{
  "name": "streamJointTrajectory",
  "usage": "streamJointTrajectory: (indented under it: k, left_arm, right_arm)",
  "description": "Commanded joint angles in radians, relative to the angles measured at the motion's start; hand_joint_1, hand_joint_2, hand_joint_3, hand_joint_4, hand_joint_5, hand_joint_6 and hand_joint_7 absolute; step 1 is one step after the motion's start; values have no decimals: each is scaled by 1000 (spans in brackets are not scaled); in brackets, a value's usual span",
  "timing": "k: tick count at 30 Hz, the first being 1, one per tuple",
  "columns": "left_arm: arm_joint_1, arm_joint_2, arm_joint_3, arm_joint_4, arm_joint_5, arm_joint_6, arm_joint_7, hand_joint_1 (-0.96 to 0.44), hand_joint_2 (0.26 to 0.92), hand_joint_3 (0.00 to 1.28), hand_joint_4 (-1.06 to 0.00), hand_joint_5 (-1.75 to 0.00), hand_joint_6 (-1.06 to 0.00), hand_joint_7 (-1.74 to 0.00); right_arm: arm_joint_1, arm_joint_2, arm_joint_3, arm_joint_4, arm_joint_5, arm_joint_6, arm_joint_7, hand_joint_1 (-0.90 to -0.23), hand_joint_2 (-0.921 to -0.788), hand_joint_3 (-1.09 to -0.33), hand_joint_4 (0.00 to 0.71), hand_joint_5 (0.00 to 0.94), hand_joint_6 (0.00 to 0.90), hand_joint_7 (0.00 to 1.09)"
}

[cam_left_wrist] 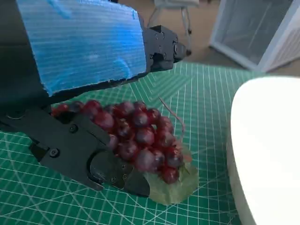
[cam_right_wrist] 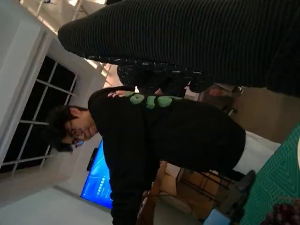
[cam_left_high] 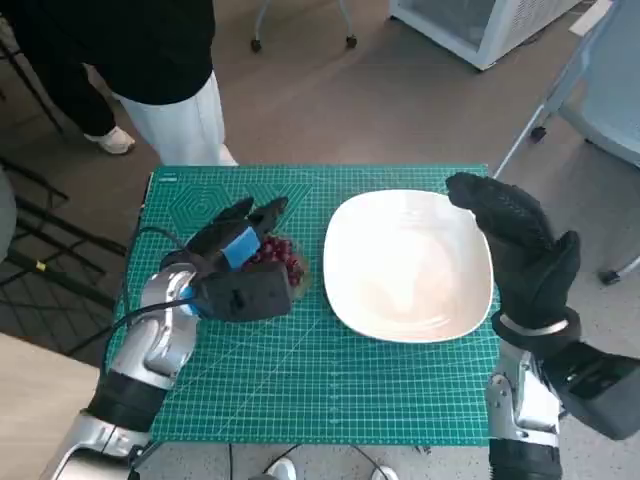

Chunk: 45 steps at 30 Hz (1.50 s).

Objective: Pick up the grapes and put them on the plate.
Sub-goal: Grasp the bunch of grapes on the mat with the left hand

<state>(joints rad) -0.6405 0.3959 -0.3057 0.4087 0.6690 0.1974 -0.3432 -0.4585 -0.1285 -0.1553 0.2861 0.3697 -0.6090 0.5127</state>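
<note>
1. Blue tape across the back of the left hand [cam_left_wrist: 79,47] fills the near foreground of the left wrist view, with black fingers [cam_left_wrist: 89,150] curving down around a bunch of dark red grapes [cam_left_wrist: 140,133] lying on a green leaf [cam_left_wrist: 176,187].
2. Seen from the head view, the left hand [cam_left_high: 235,270] arches over the grapes [cam_left_high: 280,257] on the green cutting mat [cam_left_high: 300,390]; its fingers are partly closed about the bunch, but whether they grip it yet cannot be told.
3. Just beside the fruit, toward the robot's right, sits the white plate [cam_left_high: 345,290], its near rim a short way from the bunch; that sideways gap is the relation the coming carry turns on.
4. Hovering raised over the plate's far right corner, the gloved right hand [cam_left_high: 520,245] has nothing in it, its fingers loosely extended. It is well apart from the grapes, so the left hand is plainly the nearer.
5. Open mat lies between bunch and plate; the plate's raised rim [cam_left_wrist: 234,154] likely calls for a lift.
6. A person [cam_right_wrist: 154,136] in black stands beyond the table's far edge.
</note>
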Motion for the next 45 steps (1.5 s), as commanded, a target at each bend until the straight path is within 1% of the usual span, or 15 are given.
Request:
streamJointTrajectory:
  k: [1, 8, 18, 27, 30, 32, 36, 45]
  left_arm:
    - [-60, -16, -34, 87, 15, 11, 22, -430, 716, 2, 1, 1, -147, -15]
    - [-129, -41, -74, 235, 13, 19, 46, -424, 717, 2, 1, 1, -148, -11]
    - [-207, -74, -112, 460, -5, 3, 69, -409, 722, 3, 1, 1, -145, -6]
    - [-232, -82, -125, 525, -17, -15, 85, -404, 722, 2, 1, 1, -145, -4]
    - [-247, -94, -130, 598, -22, -20, 77, -396, 719, 2, 1, 1, -145, -3]
    - [-260, -103, -130, 648, -27, -24, 70, -378, 715, 2, 1, 1, -145, -3]
    - [-276, -112, -129, 692, -38, -27, 69, -339, 711, 1, 1, 1, -147, -3]
    - [-275, -119, -126, 704, -60, -20, 76, -243, 709, 0, -6, -2, -185, -16]
  right_arm:
    - [17, 1, -2, 3, -3, 11, -8, -507, -921, -595, 311, 1, 13, 525]
    - [18, 1, -3, 6, 1, 11, -6, -508, -921, -595, 311, 1, 15, 523]
    - [31, 5, 0, -11, 2, 14, -8, -508, -921, -593, 311, 1, 17, 519]
    - [32, 6, 0, -14, 1, 16, -9, -508, -921, -593, 311, 1, 19, 516]
    - [33, 5, -1, -13, 0, 16, -11, -508, -921, -594, 311, 1, 20, 515]
    - [33, 5, -2, -11, -1, 15, -12, -508, -921, -595, 312, 1, 21, 515]
    - [35, 6, 0, -14, -4, 17, -15, -508, -921, -597, 312, 1, 22, 514]
    - [35, 4, 4, -18, -8, 20, -19, -507, -921, -600, 311, 1, 23, 512]
